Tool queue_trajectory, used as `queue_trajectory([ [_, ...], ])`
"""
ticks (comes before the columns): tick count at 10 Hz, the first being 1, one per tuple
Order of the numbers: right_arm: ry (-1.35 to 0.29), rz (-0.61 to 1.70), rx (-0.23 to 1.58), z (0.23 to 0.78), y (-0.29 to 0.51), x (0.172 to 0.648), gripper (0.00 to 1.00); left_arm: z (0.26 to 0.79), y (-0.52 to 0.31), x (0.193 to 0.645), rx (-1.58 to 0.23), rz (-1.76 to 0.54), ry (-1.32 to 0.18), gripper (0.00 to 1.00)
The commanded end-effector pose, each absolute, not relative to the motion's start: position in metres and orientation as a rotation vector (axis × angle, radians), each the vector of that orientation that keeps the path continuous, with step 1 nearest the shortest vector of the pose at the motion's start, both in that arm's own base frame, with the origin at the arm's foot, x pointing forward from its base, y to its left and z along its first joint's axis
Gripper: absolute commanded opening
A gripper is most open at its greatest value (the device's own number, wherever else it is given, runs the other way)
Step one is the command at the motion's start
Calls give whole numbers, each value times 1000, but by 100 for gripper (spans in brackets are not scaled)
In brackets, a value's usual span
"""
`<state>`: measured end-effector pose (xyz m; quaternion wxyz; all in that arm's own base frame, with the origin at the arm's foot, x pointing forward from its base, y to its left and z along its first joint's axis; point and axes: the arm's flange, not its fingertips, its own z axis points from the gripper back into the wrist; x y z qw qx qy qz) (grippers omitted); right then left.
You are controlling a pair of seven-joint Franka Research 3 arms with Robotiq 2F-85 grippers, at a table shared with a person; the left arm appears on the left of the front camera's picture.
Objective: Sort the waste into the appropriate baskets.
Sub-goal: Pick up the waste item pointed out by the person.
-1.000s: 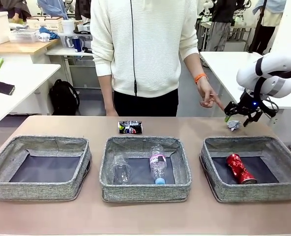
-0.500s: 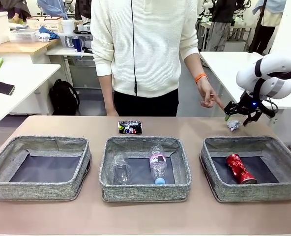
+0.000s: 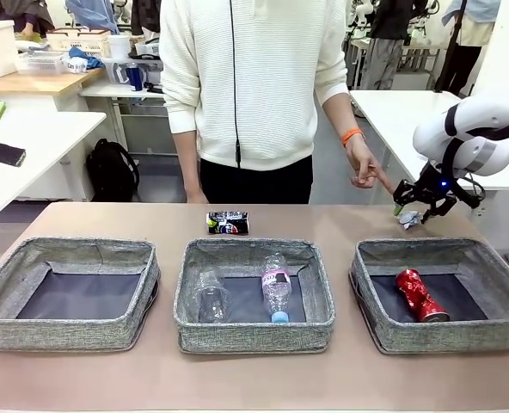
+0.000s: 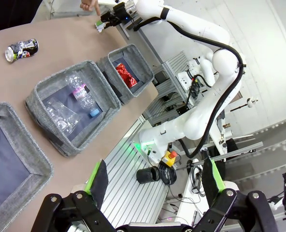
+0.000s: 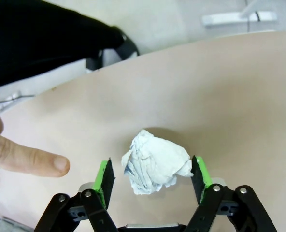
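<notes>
**Right gripper straddles paper ball, not closed on it**

Right gripper (image 3: 413, 209) is low over the far right of the worktop (image 3: 254, 379), just behind the right basket (image 3: 444, 341). In the right wrist view the gripper (image 5: 151, 180) is spread, one green pad on each side of the crumpled white paper ball (image 5: 155, 166). One pad is at the ball's edge and the other has a small gap, so there is no pinch. The ball (image 3: 408, 219) sits on the worktop with its shadow under it. The person's hand (image 3: 364, 169) points down toward the ball, and the fingertip (image 5: 34, 161) is just beside the gripper.

Left gripper (image 4: 154, 179) is held high off the worktop's edge, fingers wide apart and holding nothing. Its camera looks down on the baskets and the other arm.

The right basket holds the crushed red can (image 3: 421, 295). The middle basket (image 3: 254, 337) holds the clear plastic cup (image 3: 211, 297) and the clear bottle (image 3: 276, 291), lying side by side with the blue cap toward the robot. The left basket (image 3: 65, 332) shows a bare dark bottom. The crushed dark can (image 3: 227, 223) lies on the worktop just behind the middle basket, in front of the person.
</notes>
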<state>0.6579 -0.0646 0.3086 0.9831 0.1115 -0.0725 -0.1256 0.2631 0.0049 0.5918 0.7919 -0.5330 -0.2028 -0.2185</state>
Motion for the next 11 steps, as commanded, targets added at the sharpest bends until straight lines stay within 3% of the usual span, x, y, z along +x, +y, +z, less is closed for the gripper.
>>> queue_trajectory([
  [1,-149,-275,236,307,-66,665,54,592,2,263,-1158,-491,-452,100],
  [2,-146,-270,237,307,-65,665,32,592,2,263,-1158,-491,-452,100],
  [3,-146,-268,237,307,-65,665,20,592,2,263,-1158,-491,-452,100],
  [4,-145,-268,239,307,-66,665,0,592,2,263,-1158,-491,-452,100],
  [6,-141,-269,239,306,-66,665,0,592,2,263,-1158,-491,-452,100],
  [7,-141,-270,238,306,-66,665,8,592,2,263,-1158,-491,-452,100],
  [8,-140,-271,237,306,-66,665,0,592,2,263,-1158,-491,-452,100],
  [11,-135,-286,257,308,-69,659,0,592,2,263,-1158,-491,-452,100],
])
